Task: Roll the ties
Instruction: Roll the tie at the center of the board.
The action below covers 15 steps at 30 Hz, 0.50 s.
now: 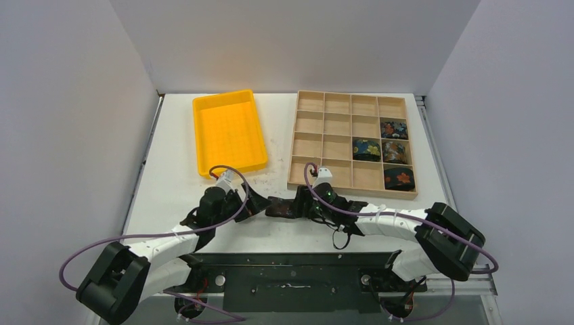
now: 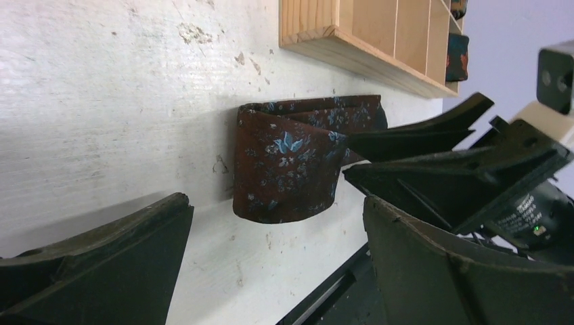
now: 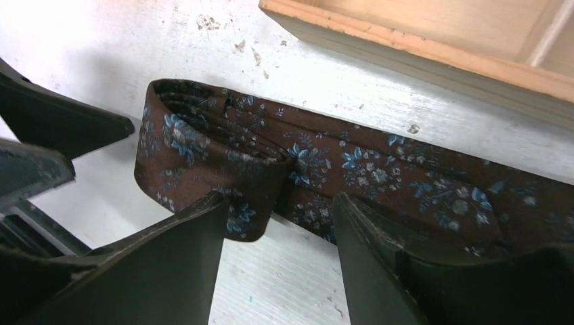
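A brown tie (image 1: 283,206) with a blue floral print lies on the white table in front of the wooden tray (image 1: 308,181). Its left end is folded into a loose roll (image 3: 203,152), and the rest runs flat to the right (image 3: 433,189). My left gripper (image 2: 276,203) is open, its fingers wide apart just short of the roll (image 2: 288,162). My right gripper (image 3: 277,200) stands half open. Its fingertips (image 3: 213,206) sit at the tie's near edge, one by the roll and one on the flat strip. Several rolled ties (image 1: 394,152) fill cells at the tray's right.
A yellow bin (image 1: 229,132) stands at the back left of the table. The wooden tray's near wall (image 3: 406,47) runs close behind the tie. The table's front edge and a dark rail (image 1: 291,261) lie just in front of both grippers.
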Each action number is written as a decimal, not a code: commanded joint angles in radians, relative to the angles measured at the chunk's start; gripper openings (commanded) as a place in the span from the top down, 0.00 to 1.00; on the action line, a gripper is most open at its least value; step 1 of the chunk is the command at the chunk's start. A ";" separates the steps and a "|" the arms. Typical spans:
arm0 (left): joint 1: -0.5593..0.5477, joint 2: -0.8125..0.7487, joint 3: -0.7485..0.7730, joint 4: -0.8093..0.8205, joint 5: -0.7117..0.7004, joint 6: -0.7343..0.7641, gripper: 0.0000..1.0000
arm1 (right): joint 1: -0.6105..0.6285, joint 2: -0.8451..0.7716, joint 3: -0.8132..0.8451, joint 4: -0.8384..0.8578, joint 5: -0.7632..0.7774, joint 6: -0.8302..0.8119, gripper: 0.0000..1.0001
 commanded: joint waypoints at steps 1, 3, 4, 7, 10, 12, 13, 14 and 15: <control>-0.011 -0.104 0.056 -0.153 -0.160 -0.019 0.04 | 0.029 -0.108 0.030 -0.018 0.172 -0.088 0.39; -0.009 -0.148 0.074 -0.217 -0.203 -0.026 0.04 | 0.030 -0.151 0.015 -0.005 0.192 -0.108 0.34; -0.009 -0.175 0.075 -0.236 -0.222 -0.029 0.04 | 0.030 -0.165 0.009 0.004 0.194 -0.120 0.29; -0.005 -0.275 0.059 -0.293 -0.321 -0.102 0.04 | -0.009 -0.196 -0.008 0.027 0.143 -0.105 0.12; 0.020 -0.371 -0.037 -0.098 -0.262 -0.079 0.04 | -0.058 -0.181 0.007 0.030 -0.013 -0.123 0.09; 0.021 -0.388 -0.104 0.033 -0.221 -0.098 0.04 | -0.046 -0.173 -0.012 0.078 -0.060 -0.126 0.11; 0.022 -0.378 -0.102 0.010 -0.225 -0.098 0.04 | -0.039 -0.168 -0.023 0.100 -0.070 -0.121 0.13; 0.023 -0.357 -0.079 -0.036 -0.214 -0.074 0.04 | -0.035 -0.153 -0.026 0.113 -0.083 -0.114 0.14; 0.022 -0.321 -0.041 -0.065 -0.184 -0.034 0.04 | -0.031 -0.132 -0.019 0.114 -0.093 -0.108 0.16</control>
